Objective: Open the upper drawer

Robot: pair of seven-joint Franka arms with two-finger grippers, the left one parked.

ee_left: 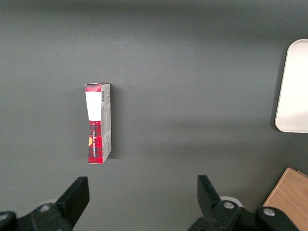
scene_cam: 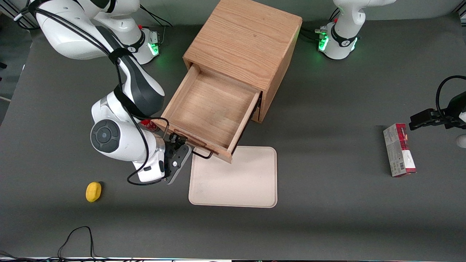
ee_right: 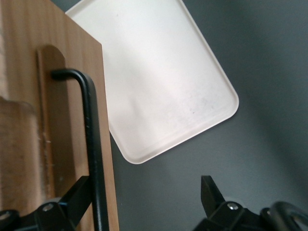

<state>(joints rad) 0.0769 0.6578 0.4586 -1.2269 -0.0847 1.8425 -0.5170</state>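
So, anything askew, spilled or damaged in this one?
Nothing stands out. The upper drawer is pulled well out of the cabinet and looks empty, its front overhanging the beige tray. The gripper is open around the black handle. The yellow object and red box lie undisturbed.

The cabinet (scene_cam: 247, 40) is light oak with plain, matt grain; the upper drawer (scene_cam: 209, 109), pulled well out, shows the same bare wood on floor and walls; its handle (ee_right: 91, 139) looks like thin black wire, smooth with a dull sheen. The gripper (scene_cam: 174, 154) sits at the drawer front by the handle, jaws spread, its fingers (ee_right: 214, 195) matt black, plastic by the look, on a glossy white arm shell. The bench (scene_cam: 327, 203) is dark grey and matt; the tray (scene_cam: 236, 182) is cream, smooth and matt; the box (scene_cam: 398, 149) is printed card; the yellow lump (scene_cam: 93, 191) looks soft and dull.
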